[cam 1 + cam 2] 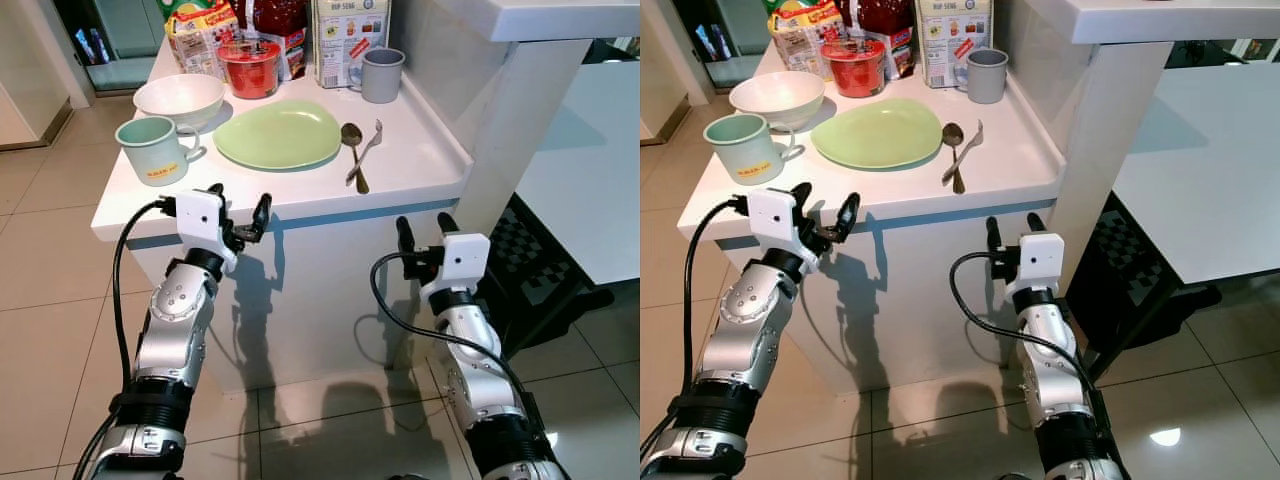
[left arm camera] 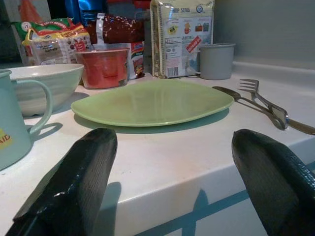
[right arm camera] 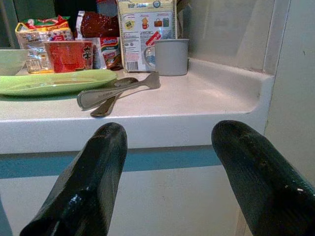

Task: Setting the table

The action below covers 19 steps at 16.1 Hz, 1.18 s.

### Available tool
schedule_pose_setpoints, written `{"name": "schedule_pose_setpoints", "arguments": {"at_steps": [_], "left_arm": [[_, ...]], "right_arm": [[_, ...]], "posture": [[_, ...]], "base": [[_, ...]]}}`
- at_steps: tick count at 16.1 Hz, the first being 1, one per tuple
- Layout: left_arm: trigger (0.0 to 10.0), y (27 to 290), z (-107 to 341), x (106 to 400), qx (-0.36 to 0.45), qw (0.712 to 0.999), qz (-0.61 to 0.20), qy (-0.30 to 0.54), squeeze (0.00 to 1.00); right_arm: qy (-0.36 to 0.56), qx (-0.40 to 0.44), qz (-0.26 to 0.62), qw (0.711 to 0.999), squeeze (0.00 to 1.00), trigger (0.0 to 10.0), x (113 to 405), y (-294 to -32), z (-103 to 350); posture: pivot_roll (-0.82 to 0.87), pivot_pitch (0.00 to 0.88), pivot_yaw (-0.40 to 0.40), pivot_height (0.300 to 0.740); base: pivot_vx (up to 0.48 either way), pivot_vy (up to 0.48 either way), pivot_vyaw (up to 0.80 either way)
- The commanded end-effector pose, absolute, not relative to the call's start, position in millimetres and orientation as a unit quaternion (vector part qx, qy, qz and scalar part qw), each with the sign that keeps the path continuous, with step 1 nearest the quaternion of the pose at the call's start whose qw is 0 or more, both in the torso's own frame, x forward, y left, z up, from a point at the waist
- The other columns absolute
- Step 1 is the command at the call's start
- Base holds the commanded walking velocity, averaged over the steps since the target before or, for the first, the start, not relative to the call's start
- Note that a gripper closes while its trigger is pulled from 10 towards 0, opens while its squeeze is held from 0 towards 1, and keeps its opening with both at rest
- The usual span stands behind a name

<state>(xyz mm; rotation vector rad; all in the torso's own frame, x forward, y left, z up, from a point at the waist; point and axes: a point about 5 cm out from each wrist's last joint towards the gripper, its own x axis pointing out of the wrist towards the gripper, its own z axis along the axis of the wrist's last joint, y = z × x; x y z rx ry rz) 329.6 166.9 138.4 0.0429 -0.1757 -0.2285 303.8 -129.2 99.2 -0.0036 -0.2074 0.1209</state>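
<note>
Left hand (image 1: 238, 208) open, empty, at table (image 1: 420, 160) front edge; plate (image 1: 278, 134) just beyond. Right hand (image 1: 422, 231) open, empty, below edge; fork (image 1: 366, 150), spoon (image 1: 353, 148) above, beyond it.

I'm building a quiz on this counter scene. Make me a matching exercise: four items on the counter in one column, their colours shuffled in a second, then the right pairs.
Things:
1. plate
2. bowl
3. noodle cup
4. cup by the carton

Colours:
A. red
B. grey
C. light green
D. white

Pairs: 1-C, 2-D, 3-A, 4-B
</note>
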Motion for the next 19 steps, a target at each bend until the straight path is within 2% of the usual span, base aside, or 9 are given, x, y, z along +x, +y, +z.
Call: {"name": "schedule_pose_setpoints", "arguments": {"at_steps": [1, 4, 14, 19], "left_arm": [[10.0, 166.3, 140.0, 332.5, 0.029, 0.989, -0.118, -0.085, 0.00], [10.0, 166.1, 140.3, 332.7, 0.033, 0.989, -0.120, -0.086, 0.00], [10.0, 164.3, 141.8, 334.7, 0.026, 0.988, -0.122, -0.087, 0.00], [10.0, 166.2, 140.4, 334.4, 0.028, 0.989, -0.113, -0.086, 0.00]], "right_arm": [[-0.094, -0.002, 0.056, 0.994, 0.00, 10.0, 302.8, -130.5, 96.1], [-0.094, -0.003, 0.056, 0.994, 0.00, 10.0, 302.9, -129.9, 95.9], [-0.083, -0.009, 0.056, 0.995, 0.00, 10.0, 298.8, -131.2, 88.8], [-0.078, -0.011, 0.057, 0.995, 0.00, 10.0, 296.8, -132.1, 85.7]], "posture": [[0.00, 0.000, 0.040, 0.740], [0.00, 0.000, 0.044, 0.740], [0.00, 0.000, 0.048, 0.740], [0.00, 0.000, 0.048, 0.740]], "base": [[0.000, 0.000, 0.00], [0.131, 0.000, 0.00], [0.480, 0.000, 0.00], [0.000, 0.000, 0.00]]}}
